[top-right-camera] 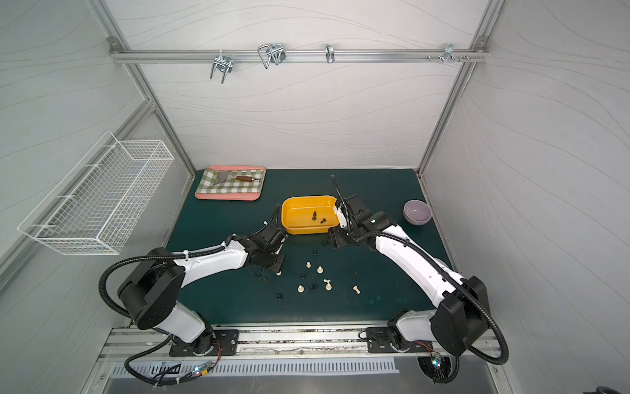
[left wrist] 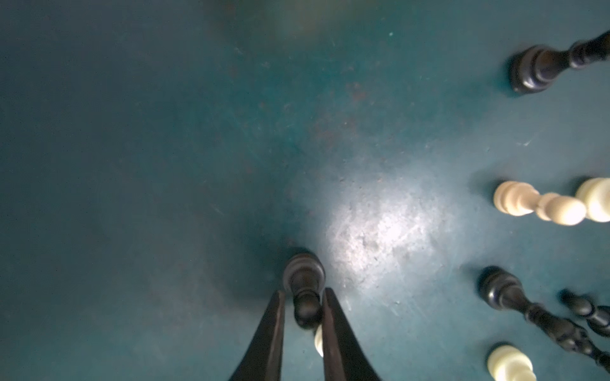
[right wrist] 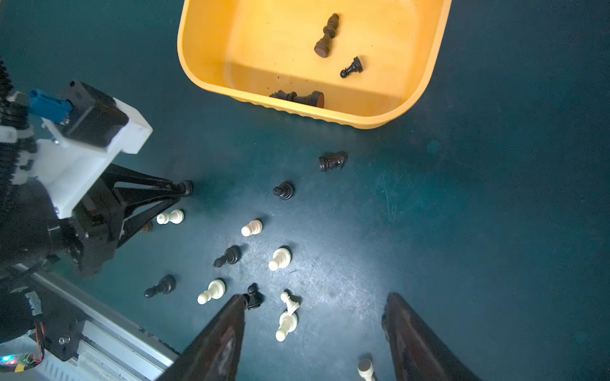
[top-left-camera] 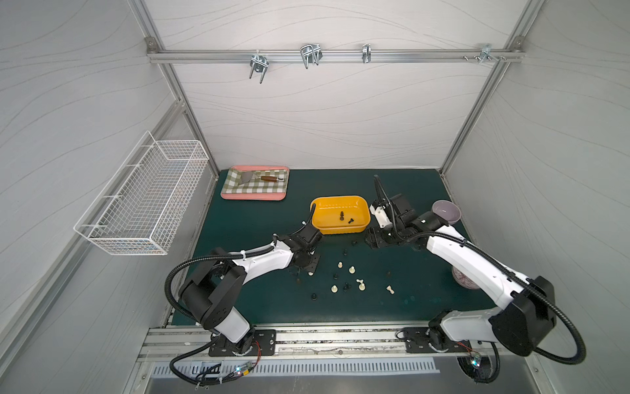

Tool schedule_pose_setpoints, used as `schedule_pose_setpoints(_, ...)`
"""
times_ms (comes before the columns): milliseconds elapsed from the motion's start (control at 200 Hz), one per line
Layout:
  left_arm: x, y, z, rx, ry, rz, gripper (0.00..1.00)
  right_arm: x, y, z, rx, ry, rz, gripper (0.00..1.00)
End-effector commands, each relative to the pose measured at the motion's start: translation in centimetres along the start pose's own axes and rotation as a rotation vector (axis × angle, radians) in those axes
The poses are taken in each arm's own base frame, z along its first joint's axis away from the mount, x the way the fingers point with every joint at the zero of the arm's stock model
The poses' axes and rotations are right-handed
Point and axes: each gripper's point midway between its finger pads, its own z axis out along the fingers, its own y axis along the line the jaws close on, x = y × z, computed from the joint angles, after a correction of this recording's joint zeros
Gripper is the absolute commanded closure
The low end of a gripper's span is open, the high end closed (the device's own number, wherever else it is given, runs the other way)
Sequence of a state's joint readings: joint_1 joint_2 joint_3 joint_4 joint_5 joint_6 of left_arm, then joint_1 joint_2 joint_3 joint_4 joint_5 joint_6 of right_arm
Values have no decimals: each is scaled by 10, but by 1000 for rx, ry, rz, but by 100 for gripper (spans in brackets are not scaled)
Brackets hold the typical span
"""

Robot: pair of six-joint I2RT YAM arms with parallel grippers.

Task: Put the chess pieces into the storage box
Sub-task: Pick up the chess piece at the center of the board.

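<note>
Right wrist: storage box [right wrist: 330, 117] holds three chess pieces [right wrist: 326, 36]; a dozen-odd litter the worktop [right wrist: 462, 198]. Left gripper [left wrist: 303, 293]: fingers narrow around black pawn [left wrist: 303, 270], grip uncertain. Right gripper [right wrist: 317, 297]: fingers wide, empty.

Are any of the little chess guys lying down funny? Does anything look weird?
Yes. A black knight lies on its side just outside the storage box. A small white piece lies flat among the standing chess pieces. Nothing looks broken.
</note>
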State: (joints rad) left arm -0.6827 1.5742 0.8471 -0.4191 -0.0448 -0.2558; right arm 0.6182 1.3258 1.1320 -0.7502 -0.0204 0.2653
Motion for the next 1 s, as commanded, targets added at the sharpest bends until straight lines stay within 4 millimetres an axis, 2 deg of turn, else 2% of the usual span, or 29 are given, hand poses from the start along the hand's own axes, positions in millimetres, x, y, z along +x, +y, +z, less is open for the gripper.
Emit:
schedule_pose_setpoints(0, -19, -1, -3, -23, -49, 2, 78, 9, -1, -4, 8, 11, 3, 31)
schedule_pose_setpoints(175, -23, 1, 0, -37, -58, 10, 78, 10, -1, -6, 6, 21, -18, 31)
schedule_pose_setpoints(360, -29, -7, 3, -32, -61, 24, 78, 11, 1, -7, -4, 29, -46, 30)
schedule_pose_setpoints(660, -43, -14, 3, -29, -86, 27, 91, 15, 4, -9, -31, 34, -60, 30)
schedule_pose_setpoints(745, -45, -15, 2, -29, -83, 29, 92, 16, 4, -11, -39, 30, -57, 30)
schedule_pose_setpoints(840, -50, -20, -5, -16, -93, 32, 91, 18, 2, -14, -42, 23, -48, 30)
schedule_pose_setpoints(995, -67, -28, -27, 16, -143, 49, 91, 22, -2, -18, -47, 12, -31, 30)
